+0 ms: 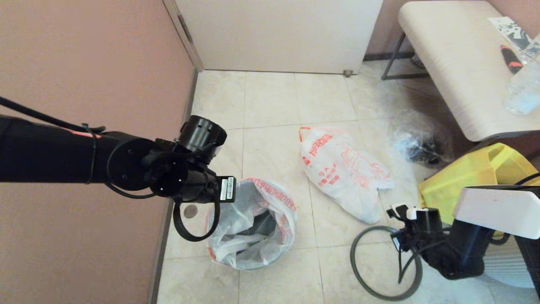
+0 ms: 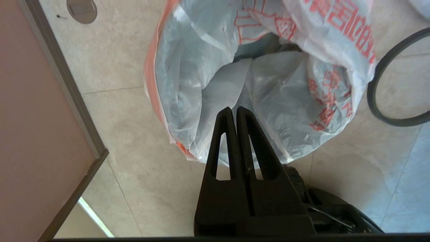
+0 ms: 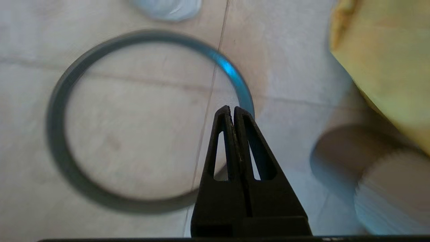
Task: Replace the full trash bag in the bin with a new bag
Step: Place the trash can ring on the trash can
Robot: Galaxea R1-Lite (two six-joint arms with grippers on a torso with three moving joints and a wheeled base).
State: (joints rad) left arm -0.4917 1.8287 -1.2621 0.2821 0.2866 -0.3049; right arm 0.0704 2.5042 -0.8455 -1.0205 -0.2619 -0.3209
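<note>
The bin [image 1: 260,224] stands on the floor by the left wall, its dark inside [image 2: 263,43] showing through the open mouth of the new bag [image 1: 276,202], a thin white red-lettered bag draped over it. My left gripper [image 2: 234,109] hangs shut above the bag's near side [image 2: 289,101], with nothing visible between its fingers. The full trash bag [image 1: 341,173] lies bulging on the tiles to the right. The bin's dark grey hoop [image 1: 358,270] lies loose on the floor. My right gripper [image 3: 231,108] is shut just over the hoop's edge [image 3: 231,69], holding nothing.
A yellow tote [image 1: 476,177] and a clear bag with dark contents [image 1: 415,143] sit at the right under a pale bench [image 1: 455,71] carrying a bottle [image 1: 523,90]. The pink wall [image 1: 84,63] runs close along the left. A round floor drain [image 1: 190,211] lies beside the bin.
</note>
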